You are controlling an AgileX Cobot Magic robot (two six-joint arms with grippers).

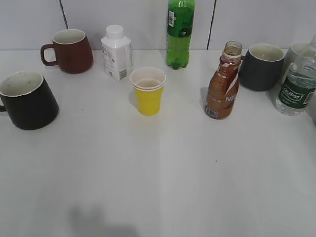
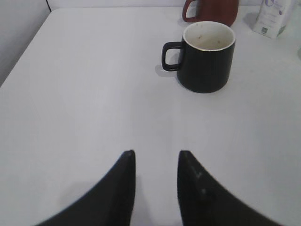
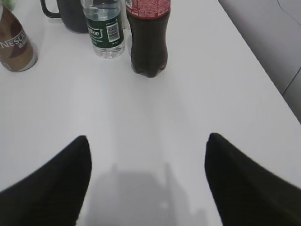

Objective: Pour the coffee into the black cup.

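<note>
White table (image 1: 158, 187) carries, along its far edge, a green soda bottle (image 1: 180, 32) with green liquid, a water bottle (image 1: 296, 86) near the far right corner, and the uncapped coffee bottle (image 1: 224, 84), brown liquid nearly to the neck, standing right of middle. Black cup (image 1: 27, 101) sits at the left edge, whitish inside and looking empty; yellow paper cup (image 1: 148, 91) mid-table looks empty too. Left gripper (image 2: 156, 162) jaws slightly parted, right gripper (image 3: 148, 146) jaws spread wide; both hold nothing.

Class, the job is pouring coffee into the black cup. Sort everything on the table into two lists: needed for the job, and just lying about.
Needed:
coffee bottle
black cup

Lying about:
maroon mug
white carton
yellow paper cup
green soda bottle
dark grey mug
water bottle
cola bottle
</note>
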